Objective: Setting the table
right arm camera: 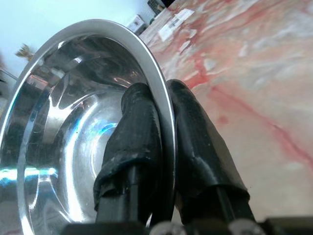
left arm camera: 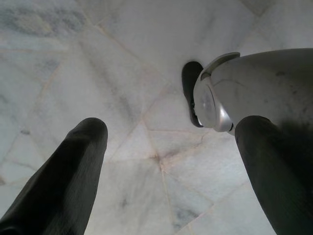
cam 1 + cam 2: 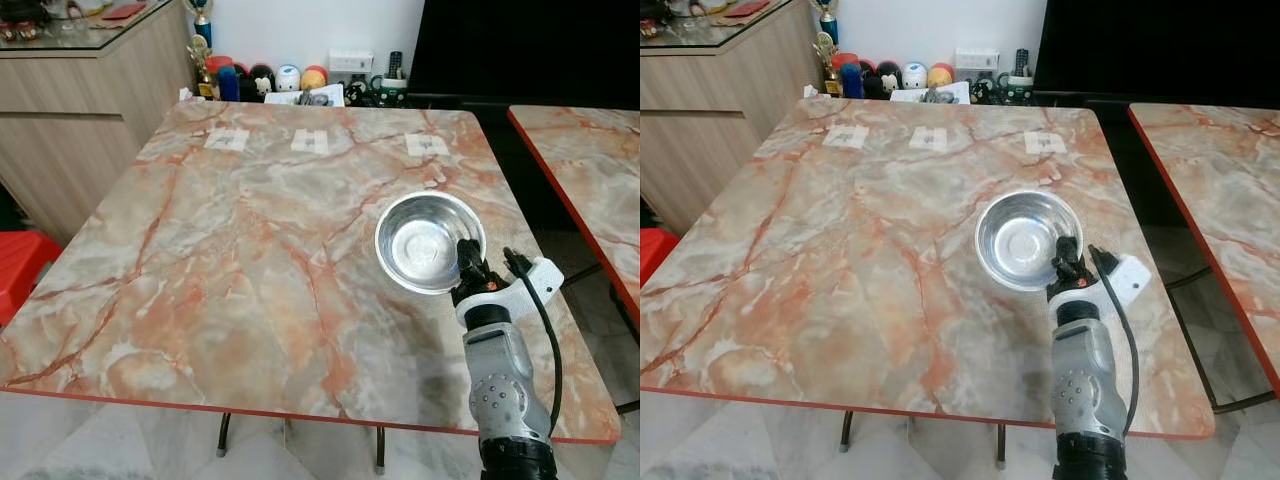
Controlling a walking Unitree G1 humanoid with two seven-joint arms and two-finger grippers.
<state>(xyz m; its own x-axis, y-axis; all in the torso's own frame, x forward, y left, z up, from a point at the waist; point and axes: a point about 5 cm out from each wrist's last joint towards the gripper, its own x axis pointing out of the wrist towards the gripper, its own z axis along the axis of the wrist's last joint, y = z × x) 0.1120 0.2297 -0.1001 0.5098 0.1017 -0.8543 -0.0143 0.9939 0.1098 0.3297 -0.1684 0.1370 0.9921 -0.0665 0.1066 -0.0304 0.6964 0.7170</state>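
A shiny steel bowl (image 3: pixel 425 240) is held above the right side of the marble table (image 3: pixel 220 260), empty inside. My right gripper (image 3: pixel 468 262) is shut on the bowl's near rim, one finger inside and one outside, as the right wrist view shows with the rim (image 1: pixel 161 112) pinched between the black fingers (image 1: pixel 134 142). My left gripper (image 2: pixel 171 161) hangs open over the pale marble floor, beside a silver part of my own body (image 2: pixel 254 83).
Three white labels (image 3: pixel 309 141) lie along the table's far side. A second marble table (image 3: pixel 590 170) stands to the right across a gap. A wooden cabinet (image 3: pixel 70 110) is at the left, a red stool (image 3: pixel 20 265) below it, and toys (image 3: pixel 285 78) behind.
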